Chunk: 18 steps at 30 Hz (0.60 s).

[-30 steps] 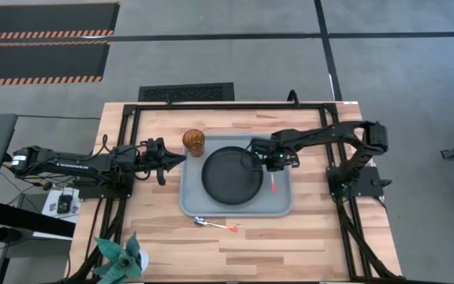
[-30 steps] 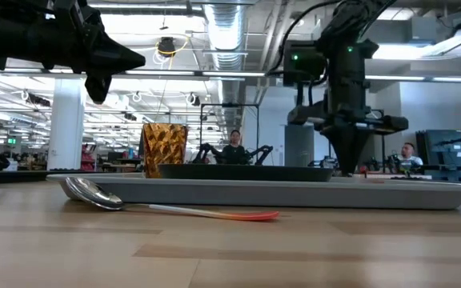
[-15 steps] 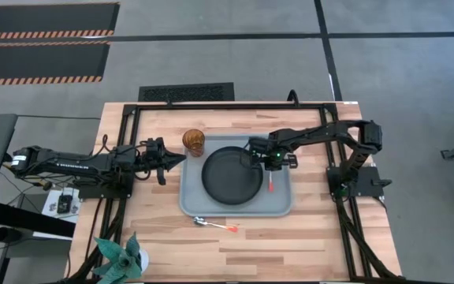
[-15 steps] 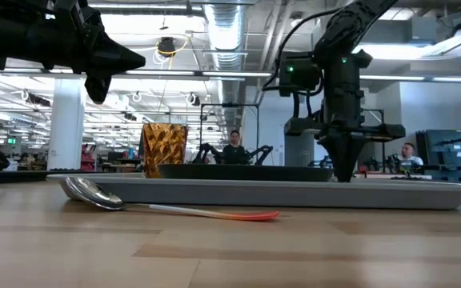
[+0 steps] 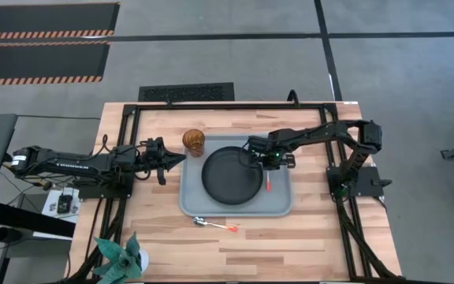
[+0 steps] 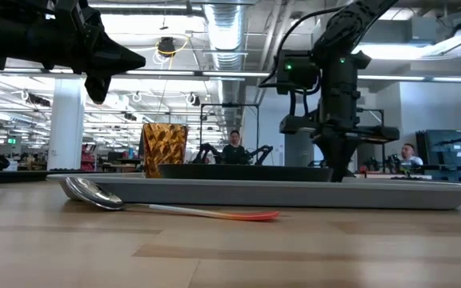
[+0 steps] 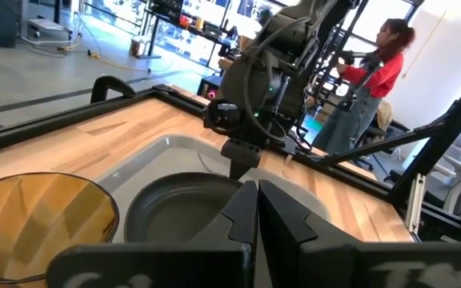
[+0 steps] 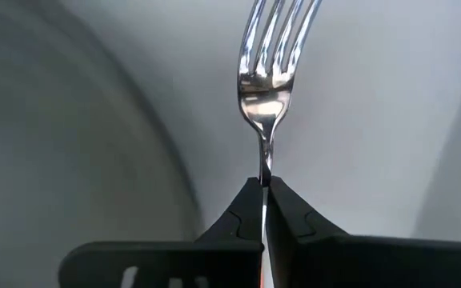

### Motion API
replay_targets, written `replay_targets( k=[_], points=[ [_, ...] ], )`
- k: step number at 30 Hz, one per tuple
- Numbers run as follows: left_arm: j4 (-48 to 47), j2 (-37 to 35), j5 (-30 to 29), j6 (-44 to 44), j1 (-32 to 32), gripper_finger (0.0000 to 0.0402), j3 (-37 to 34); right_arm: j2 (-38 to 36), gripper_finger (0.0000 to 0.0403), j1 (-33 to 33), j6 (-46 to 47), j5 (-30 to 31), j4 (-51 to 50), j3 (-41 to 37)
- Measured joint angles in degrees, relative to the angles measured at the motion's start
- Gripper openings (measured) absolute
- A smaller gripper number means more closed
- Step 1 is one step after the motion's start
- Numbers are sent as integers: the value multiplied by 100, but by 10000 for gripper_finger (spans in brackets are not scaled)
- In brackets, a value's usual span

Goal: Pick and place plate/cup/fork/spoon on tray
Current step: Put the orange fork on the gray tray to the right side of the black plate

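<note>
Beyond my light wooden table (image 5: pixel 290 237) lies a grey concrete floor (image 5: pixel 235 55) with black mats edged in orange stripes (image 5: pixel 46 20); far off, ceiling ducts (image 6: pixel 222 24) and seated people (image 6: pixel 233 146).

A light wooden bench (image 5: pixel 306 229) in a black frame. Directly on it: a grey-blue tray (image 5: pixel 191 201) near the middle, with an amber cup (image 5: pixel 193 142) on the tray's far left corner, and a spoon (image 5: pixel 215 225) just beside its near edge.

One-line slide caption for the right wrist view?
Right gripper shut on the fork, tines forward, over the grey tray beside the black plate.
</note>
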Motion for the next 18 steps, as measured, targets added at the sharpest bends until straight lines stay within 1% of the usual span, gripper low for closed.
replay_targets(
  k=[18],
  points=[
    [2,1,4,66,0,0,0,-2,16,-27,-145,41,-33,0]
  ],
)
